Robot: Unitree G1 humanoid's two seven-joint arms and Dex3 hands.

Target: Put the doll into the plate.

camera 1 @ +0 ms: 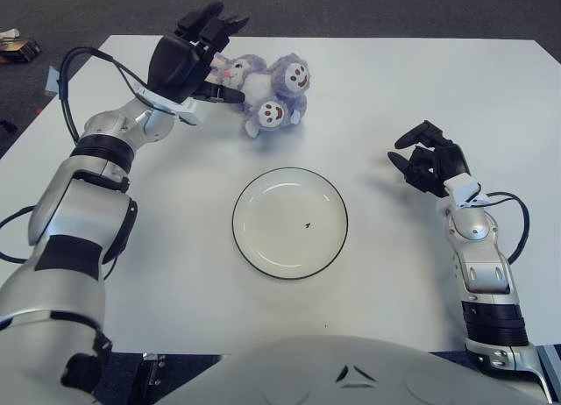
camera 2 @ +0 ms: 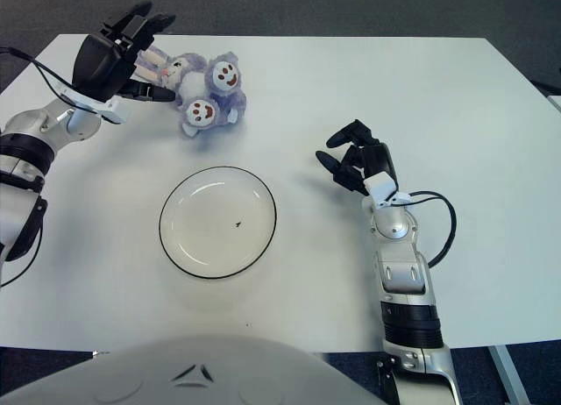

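A purple plush doll [camera 1: 268, 91] with white faces lies on the white table's far side, above the empty white plate [camera 1: 263, 247] with a dark rim. My left hand [camera 1: 221, 60] hovers at the doll's left side. Its fingers [camera 1: 209, 23] are spread upward, and the thumb reaches across to the doll's near left edge. It holds nothing. The right hand [camera 1: 426, 165] shows to the right of the plate, fingers loosely bent and nothing in them.
The white table [camera 1: 412, 81] ends at dark carpet beyond its far edge. A small object [camera 1: 16, 46] lies on the floor at the far left. Cables loop off both forearms.
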